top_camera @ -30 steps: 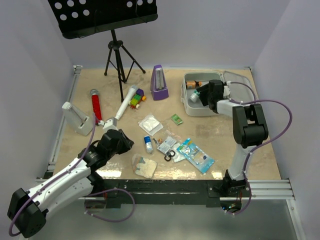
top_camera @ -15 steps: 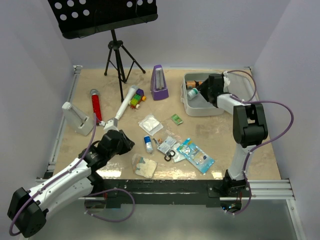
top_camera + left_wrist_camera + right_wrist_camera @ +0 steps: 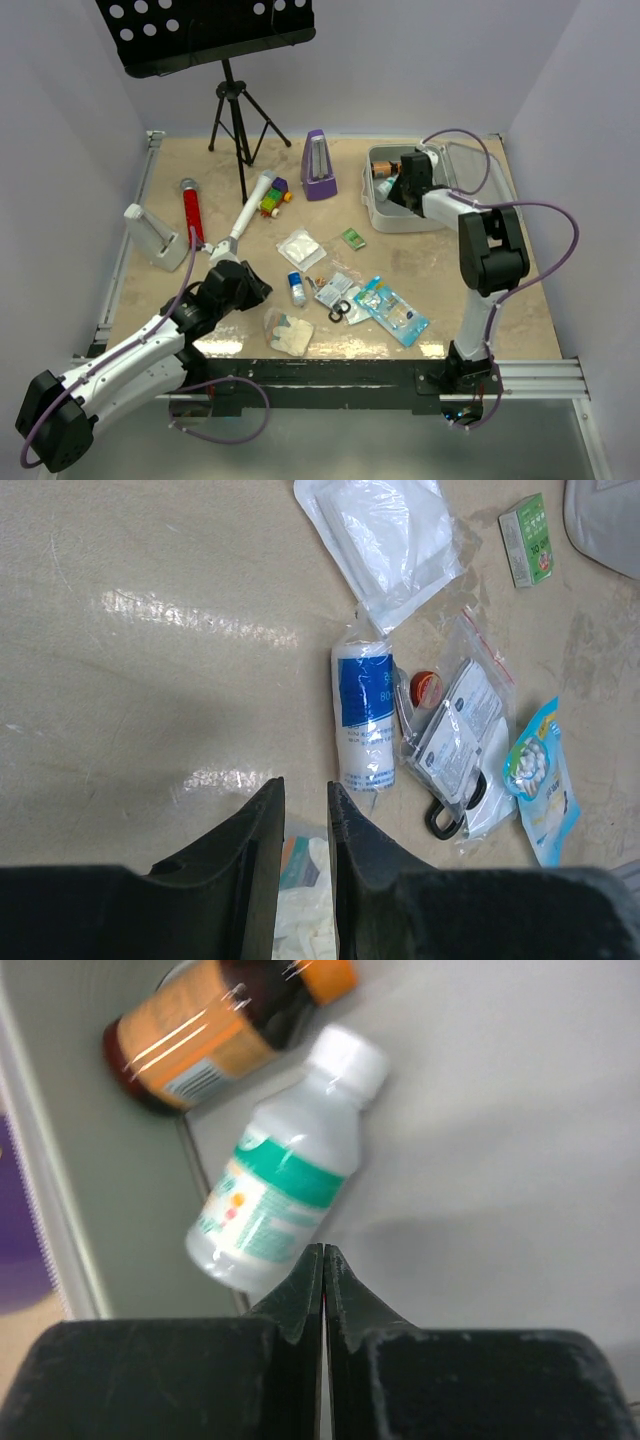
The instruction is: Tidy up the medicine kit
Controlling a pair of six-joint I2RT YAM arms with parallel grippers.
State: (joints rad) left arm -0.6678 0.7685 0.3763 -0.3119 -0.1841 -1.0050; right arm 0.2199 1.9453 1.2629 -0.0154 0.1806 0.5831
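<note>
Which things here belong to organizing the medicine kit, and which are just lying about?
Job: medicine kit, white bottle and amber bottle inside it, gauze packet, bandage roll, green box, swab pack.
Lying about: purple metronome, music stand, red-handled tool, toy blocks.

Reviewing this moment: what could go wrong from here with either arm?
The right gripper, shut and empty, sits close over the white bottle lying loose in the medicine kit; a careless move might roll it against the amber bottle. The left gripper stands only slightly open near the bandage roll; unless widened, it would likely shove the roll.
</note>
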